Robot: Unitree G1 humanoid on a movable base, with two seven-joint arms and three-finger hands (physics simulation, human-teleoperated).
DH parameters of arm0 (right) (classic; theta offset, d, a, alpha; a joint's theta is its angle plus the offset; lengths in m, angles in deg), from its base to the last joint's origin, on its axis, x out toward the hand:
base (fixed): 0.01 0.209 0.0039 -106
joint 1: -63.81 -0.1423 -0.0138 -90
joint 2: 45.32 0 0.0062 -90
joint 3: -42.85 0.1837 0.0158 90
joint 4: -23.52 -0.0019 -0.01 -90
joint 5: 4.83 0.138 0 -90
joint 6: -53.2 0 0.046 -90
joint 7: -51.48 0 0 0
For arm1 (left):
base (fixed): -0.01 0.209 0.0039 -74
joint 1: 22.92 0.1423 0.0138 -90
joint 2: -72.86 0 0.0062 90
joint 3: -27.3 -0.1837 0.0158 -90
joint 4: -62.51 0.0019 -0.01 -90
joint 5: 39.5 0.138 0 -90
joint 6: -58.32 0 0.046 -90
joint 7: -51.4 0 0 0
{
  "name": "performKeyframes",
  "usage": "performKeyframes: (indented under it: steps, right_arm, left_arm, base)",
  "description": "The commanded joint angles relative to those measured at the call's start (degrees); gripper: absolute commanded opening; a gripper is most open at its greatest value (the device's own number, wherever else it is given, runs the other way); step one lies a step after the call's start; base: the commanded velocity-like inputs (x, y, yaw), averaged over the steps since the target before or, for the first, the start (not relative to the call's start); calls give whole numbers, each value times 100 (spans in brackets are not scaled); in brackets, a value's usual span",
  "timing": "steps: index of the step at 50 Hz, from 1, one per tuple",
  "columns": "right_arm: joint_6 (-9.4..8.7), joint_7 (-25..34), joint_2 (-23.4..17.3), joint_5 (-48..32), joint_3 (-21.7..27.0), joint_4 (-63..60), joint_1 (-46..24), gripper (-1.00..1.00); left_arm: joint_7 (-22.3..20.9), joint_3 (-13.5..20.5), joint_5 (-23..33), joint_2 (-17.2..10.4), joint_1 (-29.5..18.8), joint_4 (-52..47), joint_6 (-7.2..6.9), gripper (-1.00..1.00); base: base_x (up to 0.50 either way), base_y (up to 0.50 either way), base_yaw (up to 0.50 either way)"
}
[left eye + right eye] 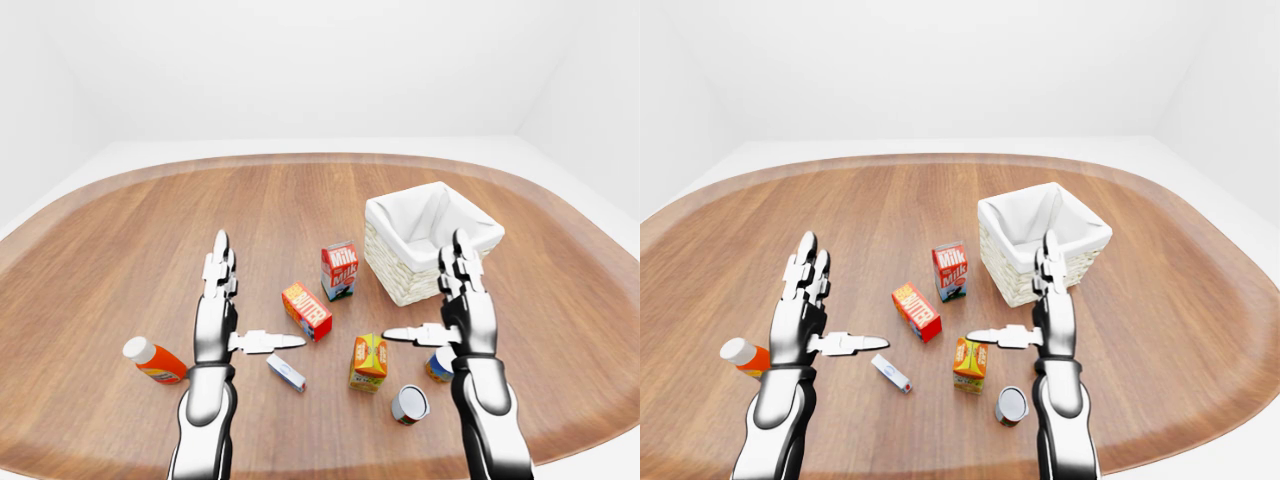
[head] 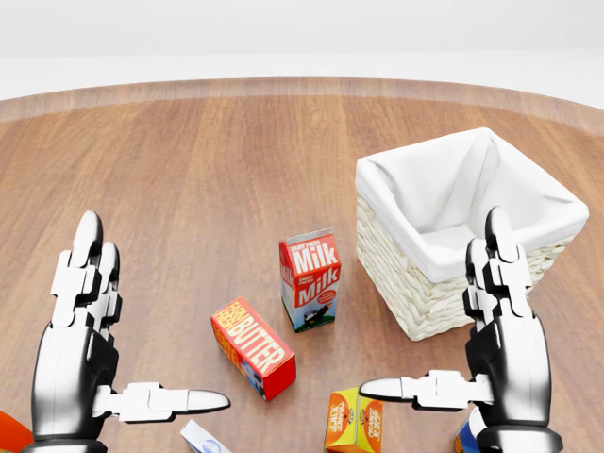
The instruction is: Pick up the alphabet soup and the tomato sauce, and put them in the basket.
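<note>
I see the table [image 1: 120, 240] with the basket [image 1: 405, 282] toward its far right and two cans near my edge: one [image 1: 409, 404] lying, one [image 1: 438, 365] behind my right hand [image 1: 462, 300]. Both it and the left hand [image 1: 216, 310] hover open, holding nothing, so I judge no pickup has begun; next I lower the right hand onto a can.

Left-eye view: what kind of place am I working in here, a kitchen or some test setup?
Most likely a bare simulated test setup, not a kitchen: a rounded wooden table against plain white walls, with only groceries such as a milk carton and a butter box beside a lined wicker basket.
</note>
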Motion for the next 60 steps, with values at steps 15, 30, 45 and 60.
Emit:
performKeyframes:
  steps: [15,30,45,60]
  right_arm:
    - [0,484,-153,-293,363,-345,246,100]
    - [0,1040,-201,-2014,1049,-284,629,100]
    - [0,746,-182,-3345,1546,-140,673,100]
    - [0,1130,-105,-3789,1836,-420,862,100]
  left_arm:
    - [-29,-61,84,-10,79,16,0,100]
    - [-30,-78,130,-14,88,42,0,100]
    - [-35,-81,151,-17,74,109,0,100]
    - [-39,-85,145,-20,68,98,0,100]
  base:
    - [0,0,0]
    - [0,0,0]
    - [0,0,0]
    - [0,0,0]
